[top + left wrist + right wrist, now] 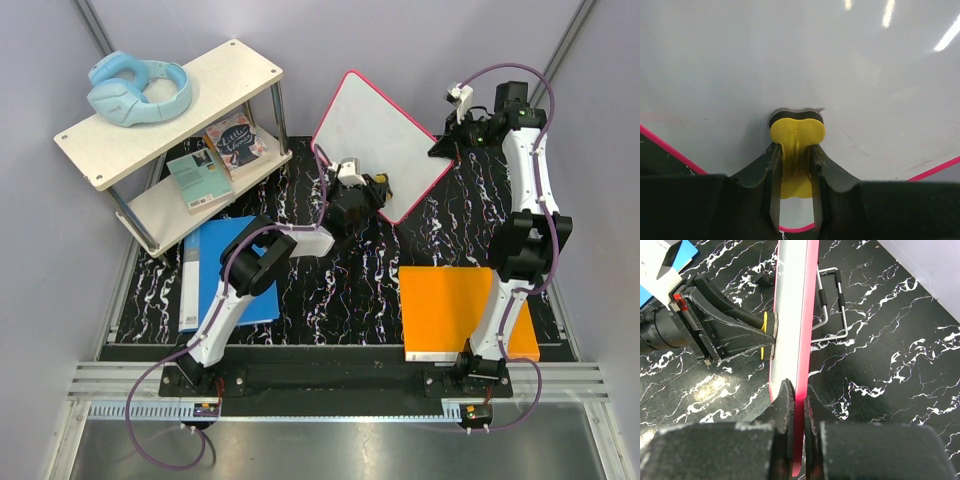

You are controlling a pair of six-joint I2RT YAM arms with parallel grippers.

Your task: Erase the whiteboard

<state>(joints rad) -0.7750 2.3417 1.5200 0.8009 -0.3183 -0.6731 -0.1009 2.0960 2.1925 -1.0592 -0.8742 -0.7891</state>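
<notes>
The whiteboard (372, 125), white with a red-pink frame, stands tilted up on one corner over the marbled black table. My right gripper (447, 146) is shut on its right edge; the right wrist view shows both jaws clamped on the pink frame (799, 400). My left gripper (376, 190) is shut on a yellow eraser (797, 136) with a dark pad, pressed flat against the board face (800, 60) near its lower corner. From the right wrist view the left gripper (767, 335) meets the board (792, 315) from the left. The face around the eraser looks blank, with faint smudges.
An orange board (455, 305) lies at the front right by the right arm's base. A blue folder (225, 270) lies at the front left. A two-level shelf (250, 70) at the back left holds blue headphones (140, 88) and books (235, 140). A wire stand (832, 305) sits behind the board.
</notes>
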